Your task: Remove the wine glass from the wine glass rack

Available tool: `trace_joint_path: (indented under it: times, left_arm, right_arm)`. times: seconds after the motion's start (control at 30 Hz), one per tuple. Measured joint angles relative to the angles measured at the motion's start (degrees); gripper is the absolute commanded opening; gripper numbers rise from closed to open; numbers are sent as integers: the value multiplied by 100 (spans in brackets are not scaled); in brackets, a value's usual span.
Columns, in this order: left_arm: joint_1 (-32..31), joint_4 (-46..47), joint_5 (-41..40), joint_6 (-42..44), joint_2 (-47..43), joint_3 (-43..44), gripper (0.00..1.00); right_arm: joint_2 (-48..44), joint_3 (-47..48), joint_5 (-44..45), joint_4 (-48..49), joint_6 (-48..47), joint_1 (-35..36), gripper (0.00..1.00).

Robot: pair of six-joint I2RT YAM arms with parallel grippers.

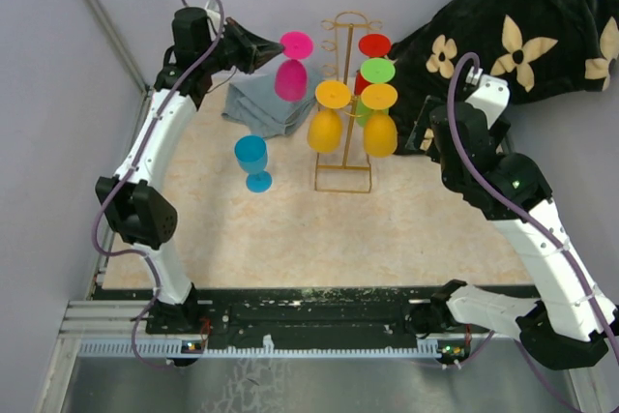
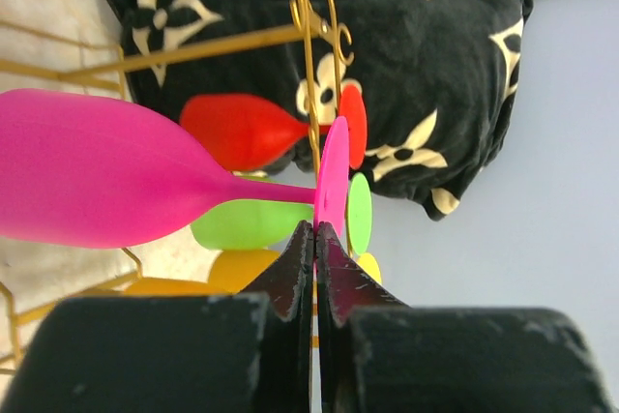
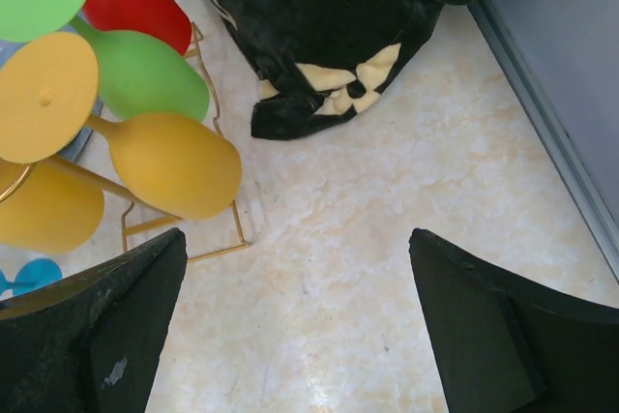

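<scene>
The gold wire wine glass rack point(image 1: 344, 177) stands mid-table; its curled top also shows in the left wrist view point(image 2: 311, 7). My left gripper point(image 1: 274, 49) is shut on the round foot of a pink wine glass point(image 1: 290, 79), held upside down in the air just left of the rack and apart from its wire. In the left wrist view my left gripper point(image 2: 316, 230) pinches the foot's edge and the pink glass point(image 2: 87, 181) lies to the left. My right gripper point(image 3: 296, 232) is open and empty over the table to the right of the rack, seen also from above point(image 1: 426, 132).
Two yellow glasses point(image 1: 326, 129), a green one point(image 1: 377, 72) and a red one point(image 1: 374, 44) hang on the rack. A blue glass point(image 1: 253, 162) stands upright to its left. A grey cloth point(image 1: 259, 103) lies behind it. A black flowered blanket point(image 1: 522, 26) fills the back right.
</scene>
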Motion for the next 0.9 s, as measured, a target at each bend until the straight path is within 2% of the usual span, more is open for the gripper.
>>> trace_joint_path:
  times: [0.23, 0.47, 0.67, 0.9]
  left_arm:
    - [715, 247, 264, 763, -50, 2, 0]
    - [1034, -96, 380, 2728, -317, 188, 0]
    - [994, -678, 457, 4529, -1241, 85, 0]
    - [933, -1080, 461, 6679, -3060, -901, 0]
  right_arm:
    - [210, 391, -125, 37, -278, -2, 98]
    - [1150, 1727, -811, 328, -804, -2, 98]
    - [1952, 2415, -1576, 660, -1150, -2, 98]
    - [2350, 2802, -2157, 715, -1355, -2, 98]
